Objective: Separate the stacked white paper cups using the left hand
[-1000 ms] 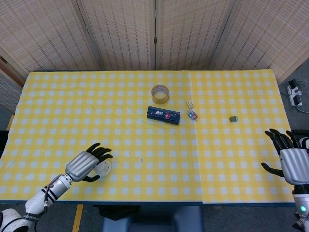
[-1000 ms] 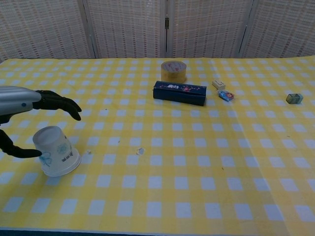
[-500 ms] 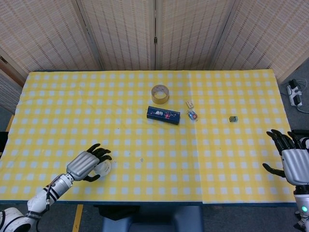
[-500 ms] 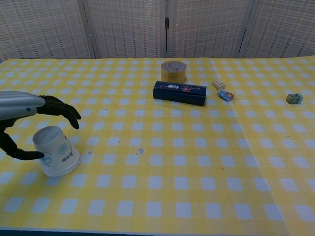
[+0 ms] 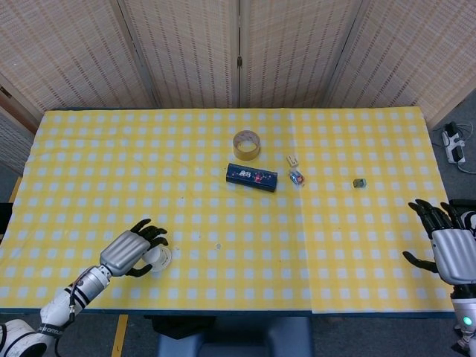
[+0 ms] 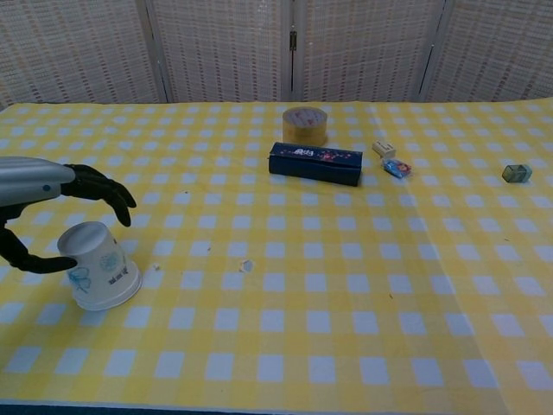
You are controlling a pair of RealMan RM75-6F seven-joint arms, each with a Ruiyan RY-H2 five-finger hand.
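Observation:
The stacked white paper cups [image 6: 99, 268] stand upside down near the table's front left corner, with a faint blue print on the side. In the head view the cups [image 5: 158, 256] are partly covered by my left hand [image 5: 131, 251]. My left hand [image 6: 82, 183] arches over them: the black fingers [image 6: 112, 197] curve just above the top, and the thumb [image 6: 43, 264] touches the left wall. The cups rest on the table, not lifted. My right hand [image 5: 445, 242] hovers with fingers spread at the table's right edge, holding nothing.
A roll of tape [image 5: 247, 144], a dark blue box [image 5: 252, 177], two small erasers [image 5: 294, 168] and a small dark cube [image 5: 360, 183] lie mid-table and to the right. A tiny scrap [image 6: 246, 265] lies right of the cups. The yellow checked cloth [image 5: 223, 223] covers the table.
My left hand's fingers have curled down closer over the cups and the thumb has come against their side. The cups and the right hand have stayed put.

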